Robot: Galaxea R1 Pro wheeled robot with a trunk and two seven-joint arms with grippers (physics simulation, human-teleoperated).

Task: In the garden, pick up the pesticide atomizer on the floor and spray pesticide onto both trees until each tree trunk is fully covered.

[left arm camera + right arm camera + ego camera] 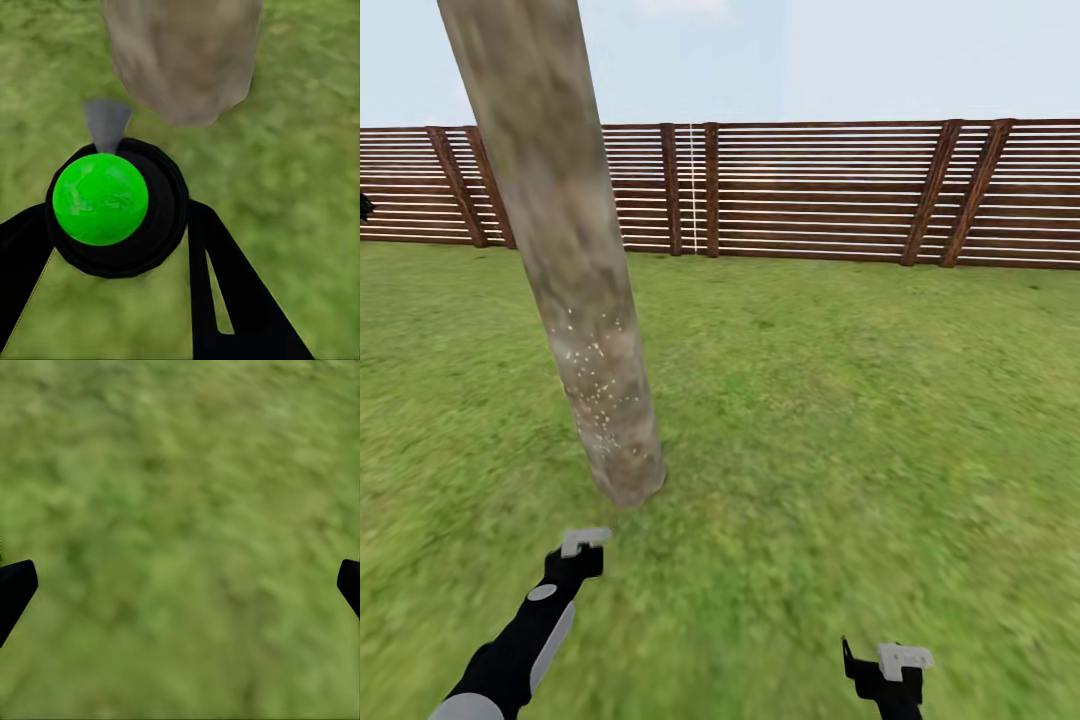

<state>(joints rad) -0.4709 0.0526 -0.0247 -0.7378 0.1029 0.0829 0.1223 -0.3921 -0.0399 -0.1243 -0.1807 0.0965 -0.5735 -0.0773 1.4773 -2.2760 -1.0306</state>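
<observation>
The pesticide atomizer [112,206] sits in the middle left of the left wrist picture. It is a round black thing with a shiny green ball on top and a small grey nozzle sticking out. What is inside it cannot be seen. The nozzle points toward the foot of the tree trunk [184,56], which fills the top middle of that picture.

The left gripper [120,247] has its two black fingers [225,285] on either side of the atomizer, pressed against it, so it is grasping the atomizer between them.

In the head picture, the tree trunk [575,270] leans from the upper left down to the middle, where it meets the grass [840,420]. Small pale dots speckle its lower part. The left gripper [582,545] is at the lower left, just below the foot of the trunk, near it but not touching it.

The right gripper [890,668] is at the lower right edge of the head picture, well apart from the tree. In the right wrist picture its black fingertips [15,589] sit at the far left and far right edges, spread wide, with nothing but grass between them.

A brown wooden fence [810,190] runs across the top of the head picture.
</observation>
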